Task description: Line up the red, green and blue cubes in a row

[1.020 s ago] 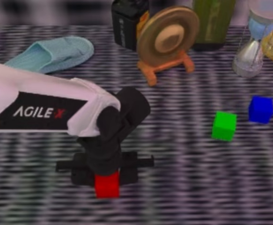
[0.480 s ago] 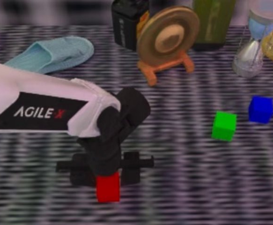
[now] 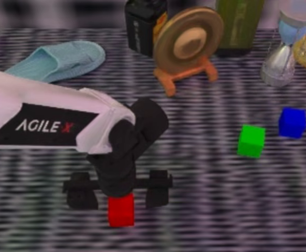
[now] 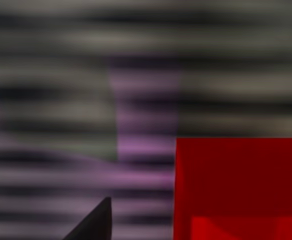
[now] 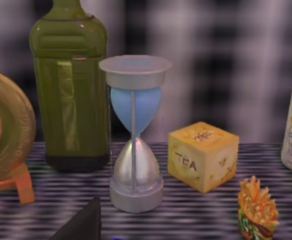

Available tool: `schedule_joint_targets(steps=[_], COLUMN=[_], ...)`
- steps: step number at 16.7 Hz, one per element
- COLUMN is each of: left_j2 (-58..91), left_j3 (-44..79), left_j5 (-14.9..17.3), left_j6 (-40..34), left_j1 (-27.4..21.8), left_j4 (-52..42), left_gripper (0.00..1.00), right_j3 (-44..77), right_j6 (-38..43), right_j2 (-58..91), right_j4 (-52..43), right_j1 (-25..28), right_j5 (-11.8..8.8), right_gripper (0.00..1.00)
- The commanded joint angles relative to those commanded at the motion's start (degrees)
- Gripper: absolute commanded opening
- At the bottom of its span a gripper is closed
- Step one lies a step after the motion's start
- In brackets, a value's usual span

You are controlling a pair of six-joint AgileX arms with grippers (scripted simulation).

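Since a moment ago, the left hand (image 3: 118, 191) has spread its two fingers wide apart, so the red cube (image 3: 121, 210) that was pinched between them now sits free on the desk (image 3: 205, 210), near the front edge and left of centre. One finger (image 3: 82, 193) stands well to the left of the cube and the other to its right, neither touching it, while the dark wrist hangs just above the cube's far side. From the left wrist camera, the red cube (image 4: 241, 187) fills one corner of the picture with striped cloth behind it. On the right half of the desk, the green cube (image 3: 251, 140) rests beside the blue cube (image 3: 292, 122), which lies a little farther back and to the right; both are well apart from the red one. A pale blue slipper (image 3: 58, 60) lies at the far left, and a round disc on an orange stand (image 3: 187, 44) sits at the far middle. At the far right stand a green bottle (image 5: 71, 85), an hourglass (image 5: 134, 132) and a yellow tea box (image 5: 203, 156). Whether the right hand is spread or pressed together, I cannot tell.
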Motion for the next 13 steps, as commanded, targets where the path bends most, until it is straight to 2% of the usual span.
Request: schedule_joint_targets(steps=[6,13], left_j2=[-0.45,-7.05], left_j3=[0.72,7.63], left_j5=[-0.01,-0.04], left_j6=[-0.04,-0.50], left_j1=[-0.01,0.76], left_j4=[-1.01,-14.91], left_gripper=[1.00,1.00], right_j3=[0.00,0.00], right_j6=[0.00,0.00], right_j2=[0.00,0.00], right_j4=[0.00,0.00], right_j1=[0.00,0.00], right_j5=[0.00,0.00], right_gripper=[1.00,1.00])
